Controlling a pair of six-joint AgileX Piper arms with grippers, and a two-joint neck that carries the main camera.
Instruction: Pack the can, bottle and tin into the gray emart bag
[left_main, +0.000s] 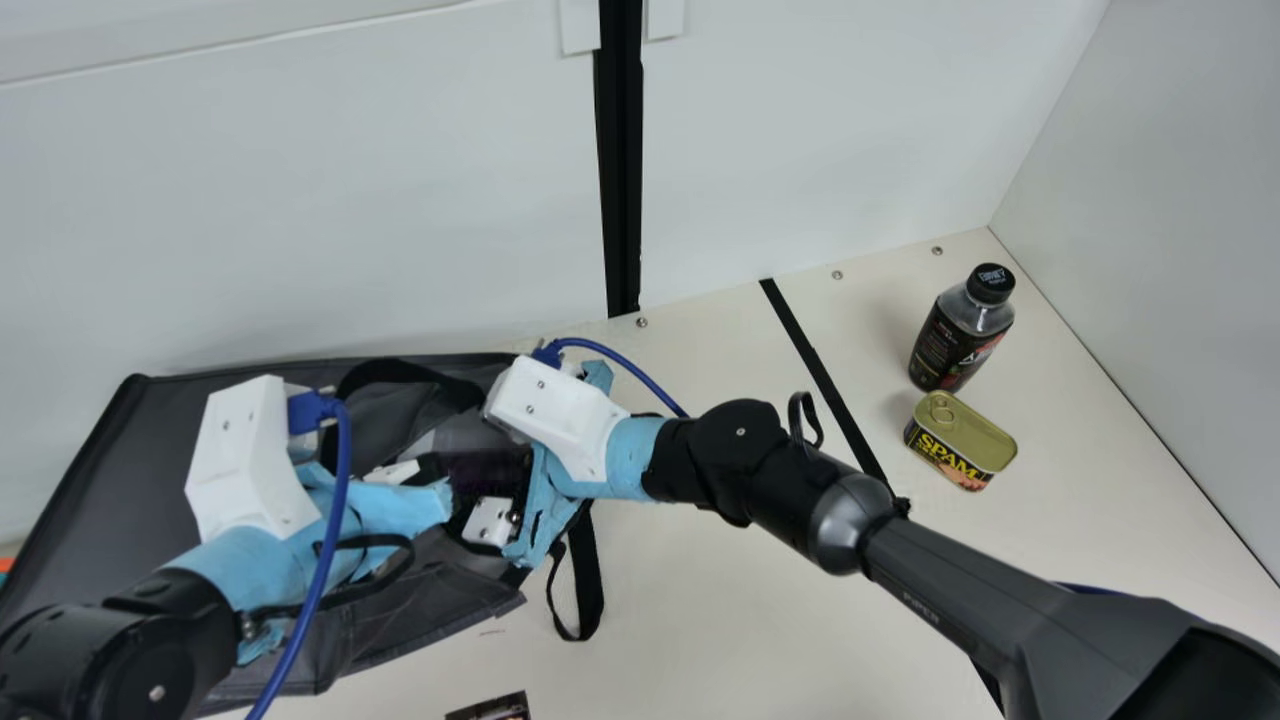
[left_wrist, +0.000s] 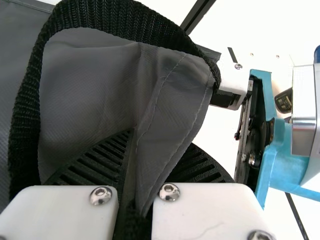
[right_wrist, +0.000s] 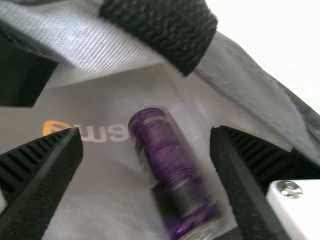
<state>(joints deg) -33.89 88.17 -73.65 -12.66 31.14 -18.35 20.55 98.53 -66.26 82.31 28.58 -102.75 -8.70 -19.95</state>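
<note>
On my right, the gripper (left_main: 490, 521) is down in the gray emart bag (left_main: 110, 470), its fingers spread wide on either side of the purple can (right_wrist: 167, 155) — I see a gap next to each, so it isn't gripped. The can is inside the bag. My left gripper (left_main: 432, 480) has its fingers drawn together on a fold of the bag's edge. The dark bottle (left_main: 950, 345) stands upright on the table (left_main: 700, 600) well off to the right — the gold-topped tin (left_main: 962, 440) just beside it.
</note>
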